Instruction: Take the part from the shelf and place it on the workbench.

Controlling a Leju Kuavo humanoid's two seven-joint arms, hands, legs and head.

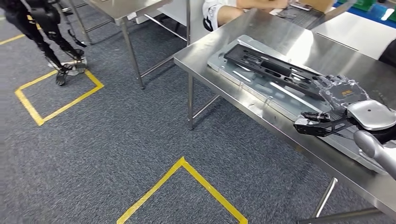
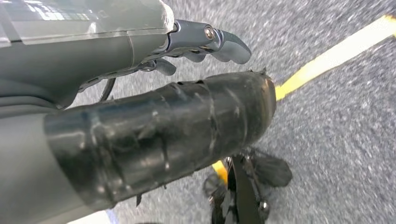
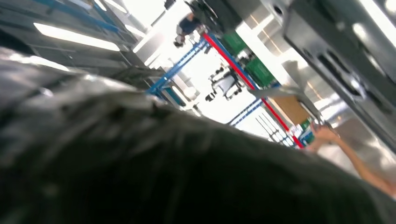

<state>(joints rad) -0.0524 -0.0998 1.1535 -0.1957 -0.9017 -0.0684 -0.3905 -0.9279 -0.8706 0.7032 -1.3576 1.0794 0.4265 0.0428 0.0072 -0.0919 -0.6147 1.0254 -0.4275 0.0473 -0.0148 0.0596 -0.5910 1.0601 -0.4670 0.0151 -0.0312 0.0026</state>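
Observation:
The part point(image 1: 261, 77), a long flat grey metal plate carrying a black frame point(image 1: 273, 65), lies on the steel workbench point(image 1: 289, 32), along its near edge. My right hand point(image 1: 338, 105) is over the plate's near right end. Its taped fingers point(image 1: 337, 87) rest on top and its dark thumb point(image 1: 314, 123) sits at the plate's front edge. Whether it grips the plate I cannot tell. The part point(image 3: 327, 51) runs blurred past the dark right hand point(image 3: 163, 168) in the right wrist view. My left hand point(image 2: 154, 112) hangs over the carpet with nothing in it, thumb and fingers point(image 2: 210, 39) apart.
A person point(image 1: 219, 11) sits at the workbench's far side, an arm point(image 3: 359, 161) reaching out. A second steel table point(image 1: 126, 9) stands behind. Another robot's dark legs point(image 1: 51, 42) stand at the far left by a yellow floor square point(image 1: 58, 93). Yellow tape point(image 1: 187, 168) marks the carpet below.

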